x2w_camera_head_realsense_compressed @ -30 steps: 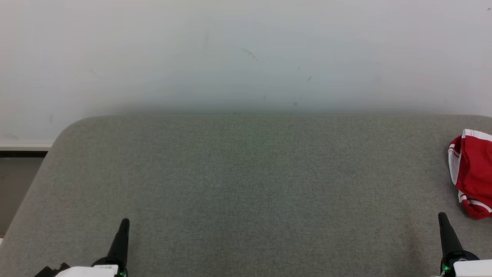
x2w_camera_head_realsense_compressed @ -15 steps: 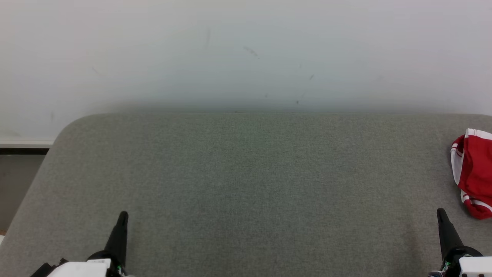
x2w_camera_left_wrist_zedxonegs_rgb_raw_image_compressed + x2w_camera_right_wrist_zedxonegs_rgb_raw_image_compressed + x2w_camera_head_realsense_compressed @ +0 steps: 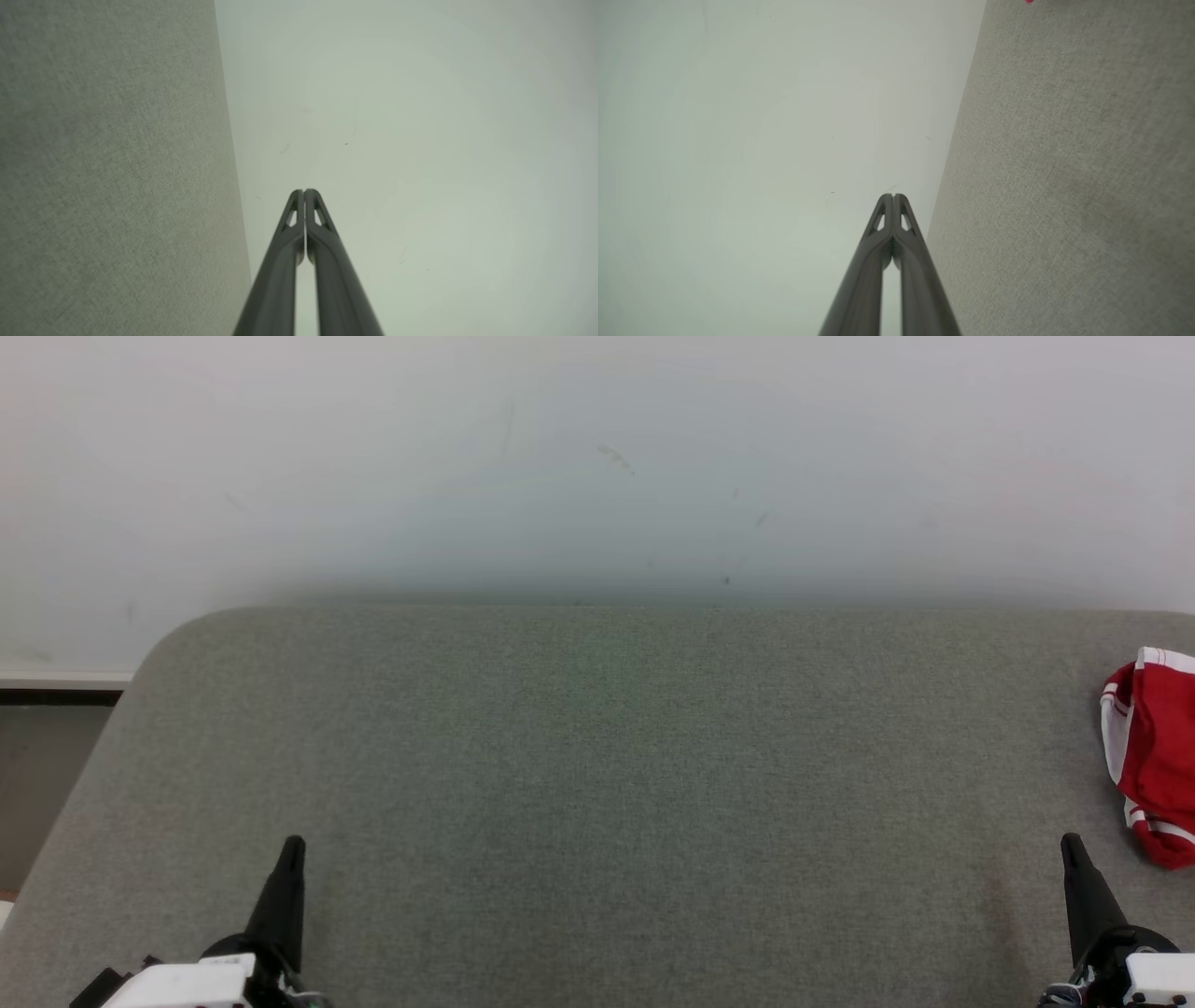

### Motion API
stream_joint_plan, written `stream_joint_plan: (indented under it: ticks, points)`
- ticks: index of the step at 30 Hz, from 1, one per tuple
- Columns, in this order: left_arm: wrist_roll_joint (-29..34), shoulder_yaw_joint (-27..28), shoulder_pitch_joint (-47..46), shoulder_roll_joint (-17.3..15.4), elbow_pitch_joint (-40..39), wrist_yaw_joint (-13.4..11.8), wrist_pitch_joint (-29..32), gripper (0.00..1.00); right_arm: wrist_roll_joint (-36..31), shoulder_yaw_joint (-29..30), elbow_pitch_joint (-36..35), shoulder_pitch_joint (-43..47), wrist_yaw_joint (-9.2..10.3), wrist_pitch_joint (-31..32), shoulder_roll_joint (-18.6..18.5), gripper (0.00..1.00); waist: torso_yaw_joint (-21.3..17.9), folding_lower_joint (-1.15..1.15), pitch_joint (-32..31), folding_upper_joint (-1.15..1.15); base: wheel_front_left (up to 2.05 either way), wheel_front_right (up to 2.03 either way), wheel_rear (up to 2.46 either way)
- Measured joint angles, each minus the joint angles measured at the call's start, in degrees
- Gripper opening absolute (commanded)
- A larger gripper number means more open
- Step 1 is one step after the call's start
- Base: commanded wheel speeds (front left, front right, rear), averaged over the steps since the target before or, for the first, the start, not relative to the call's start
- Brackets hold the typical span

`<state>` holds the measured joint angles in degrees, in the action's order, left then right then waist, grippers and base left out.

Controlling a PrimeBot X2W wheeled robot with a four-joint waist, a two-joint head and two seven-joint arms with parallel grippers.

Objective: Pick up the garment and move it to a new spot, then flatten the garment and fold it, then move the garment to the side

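**At the far right of the table (image 3: 597,784): red garment (image 3: 1153,756), both grippers closed**

Beyond the right gripper (image 3: 1070,845) and a little to its right, the garment lies on the grey top. That gripper and the left gripper (image 3: 291,847) both have their fingers pressed together, holding nothing. A sideways reach could nudge the cloth off, since the table's edge on that side is out of view. The frame cuts off the garment's right part, so it could be either neatly folded or just crumpled.

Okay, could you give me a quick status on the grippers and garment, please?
Left gripper shut, empty. Right gripper shut, empty. Red garment bunched on table, far right, untouched. Nothing in the way.
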<state>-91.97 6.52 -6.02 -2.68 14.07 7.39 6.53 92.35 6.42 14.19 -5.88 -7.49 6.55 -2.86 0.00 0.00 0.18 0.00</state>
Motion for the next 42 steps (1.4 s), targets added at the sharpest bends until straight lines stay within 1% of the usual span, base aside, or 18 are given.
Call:
stream_joint_plan:
  ticks: [42]
  points:
    - [0.00,0.00,-0.01,-0.01,0.00,0.00,0.00,0.00,0.00,0.00,-0.02,-0.02,0.00,0.00,0.00,0.00,0.00,0.00,0.00,0.00,0.00,0.00,0.00]
